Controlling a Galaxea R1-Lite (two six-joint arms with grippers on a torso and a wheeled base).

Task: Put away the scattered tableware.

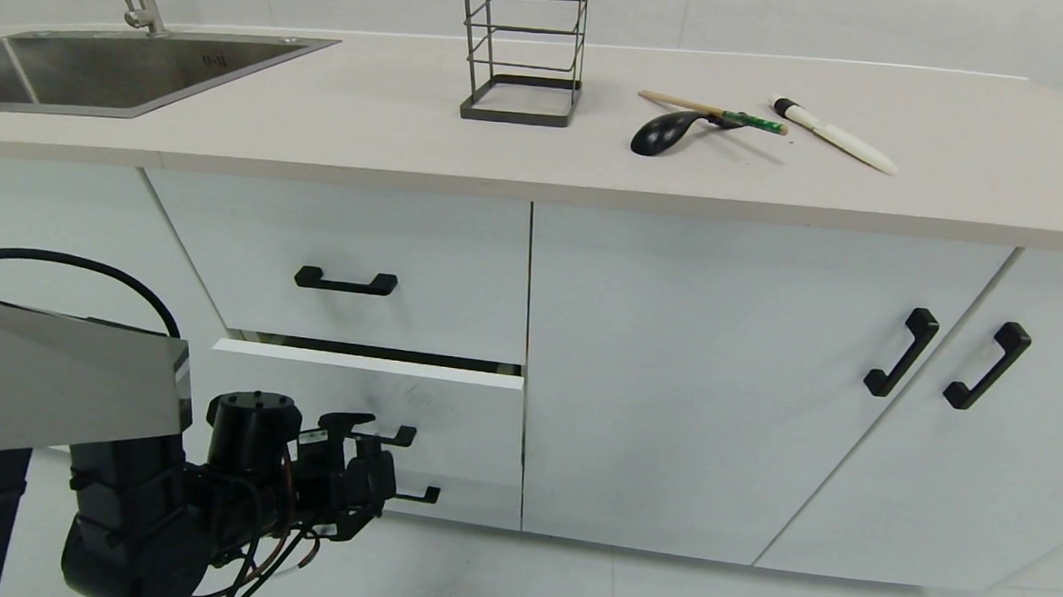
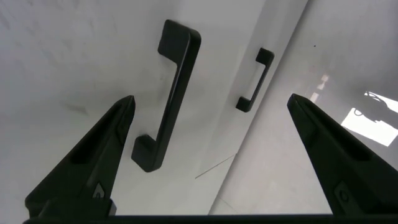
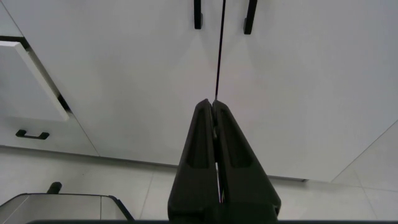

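The left end effector [image 2: 211, 102] hangs low in front of the cabinet with its two dark fingers spread wide, holding nothing. The black bar handle [image 2: 168, 93] of the lower white drawer [image 1: 373, 368] lies between them but off centre, close to one finger [image 2: 115, 134]. From where I stand, the step in hand looks like pulling this drawer out, as it is open only a crack. To do it well, I would centre the bar between the fingers first and then push in far enough for the pads to pass behind it. Then close firmly on the middle of the bar and draw straight back along the drawer's run, neither lifting nor twisting. An off-centre grip could slip off one end or rack the drawer. The right end effector [image 3: 215, 104] has its fingers pressed together, empty, and points at the white cabinet doors. The tableware waits up on the pale table [image 1: 322, 133], well away from the drawer. There I see a black spoon [image 1: 663, 132] with wooden, green-tipped chopsticks [image 1: 714, 111] resting across it, and a white-handled utensil [image 1: 836, 134] just beside them. A dark wire rack [image 1: 521, 98] and a steel sink [image 1: 98, 66] are farther along.
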